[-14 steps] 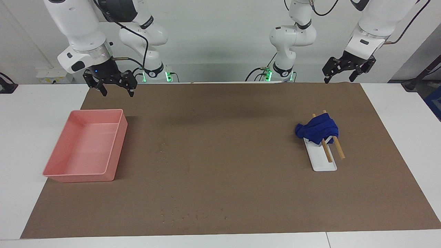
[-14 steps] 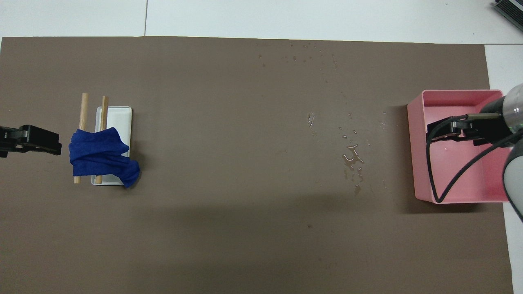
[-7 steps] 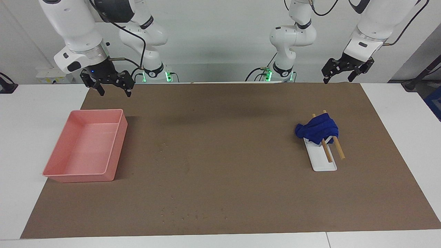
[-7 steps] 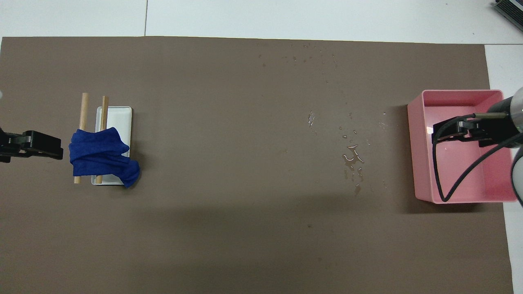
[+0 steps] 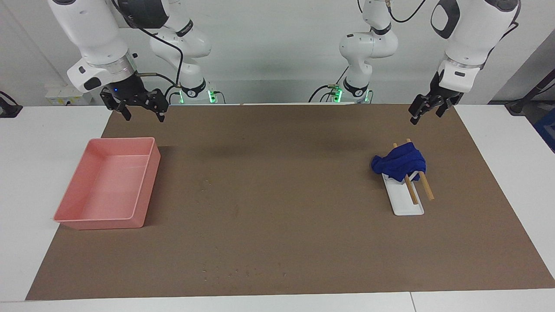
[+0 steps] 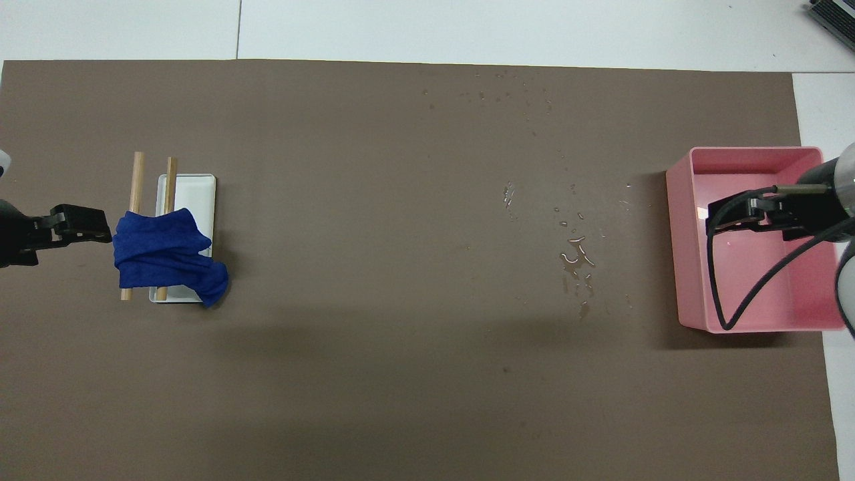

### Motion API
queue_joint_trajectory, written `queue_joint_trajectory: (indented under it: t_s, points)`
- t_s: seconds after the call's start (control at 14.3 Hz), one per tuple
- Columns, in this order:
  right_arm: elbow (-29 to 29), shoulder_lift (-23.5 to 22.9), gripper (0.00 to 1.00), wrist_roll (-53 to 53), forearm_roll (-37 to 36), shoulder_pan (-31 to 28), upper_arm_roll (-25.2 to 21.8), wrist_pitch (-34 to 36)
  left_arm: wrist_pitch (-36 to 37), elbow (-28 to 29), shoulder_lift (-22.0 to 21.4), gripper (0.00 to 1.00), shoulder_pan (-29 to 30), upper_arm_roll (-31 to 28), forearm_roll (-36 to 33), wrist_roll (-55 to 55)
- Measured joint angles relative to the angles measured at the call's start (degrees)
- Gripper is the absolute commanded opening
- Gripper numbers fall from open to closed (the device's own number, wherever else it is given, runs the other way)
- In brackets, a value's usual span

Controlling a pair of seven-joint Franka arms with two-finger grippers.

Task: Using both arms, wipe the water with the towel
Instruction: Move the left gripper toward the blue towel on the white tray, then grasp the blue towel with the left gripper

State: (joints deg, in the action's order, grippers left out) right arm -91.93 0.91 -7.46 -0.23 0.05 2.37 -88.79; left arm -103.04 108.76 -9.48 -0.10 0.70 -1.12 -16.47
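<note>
While raised over the mat's robot-side edge at the left arm's end, left gripper (image 5: 427,113) of glossy white arm, fingers (image 5: 415,117) too edge-on to tell whether parted; small deep royal-blue soft towel (image 5: 399,162) below them and farther from the robots, bunched over two wooden rods (image 5: 421,185) on a white rectangular tray (image 5: 406,202). Right gripper (image 5: 139,106), fingers (image 5: 127,113) released and spread, raised at the right arm's end; empty pink plastic bin (image 5: 143,190) below them. Scattered water droplets (image 6: 576,256) on brown mat (image 5: 277,195), beside the bin, well apart from both sets of fingers.

2 high views, facing oppositely
</note>
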Motion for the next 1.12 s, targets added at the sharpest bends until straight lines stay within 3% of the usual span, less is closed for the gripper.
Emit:
queue_joint_trajectory:
  t_s: [0.21, 0.49, 0.7, 0.91, 1.12]
  points:
    - [0.0, 0.0, 1.0, -0.01, 0.0, 0.0, 0.0, 0.0, -6.29, 4.25, 0.03, 1.0, 1.41, -0.18, 0.0, -7.85]
    - [-0.01, 0.0, 1.0, -0.02, 0.0, 0.0, 0.0, 0.0, -12.59, 8.95, 0.18, 1.0, 2.09, -0.04, -0.02, -32.67]
    - [-0.05, 0.0, 1.0, -0.02, 0.0, 0.0, 0.0, 0.0, -15.69, 11.72, 0.38, 1.0, 2.46, 0.0, -0.01, -44.9]
    - [-0.08, 0.0, 1.0, -0.02, 0.0, -0.02, 0.0, 0.01, -19.21, 13.18, 2.46, 1.0, 1.95, 0.55, 0.01, -59.81]
    - [-0.16, 0.0, 1.0, -0.02, 0.0, -0.04, 0.0, 0.11, -23.3, 13.2, 5.0, 1.0, 1.06, 1.0, 0.01, -67.62]
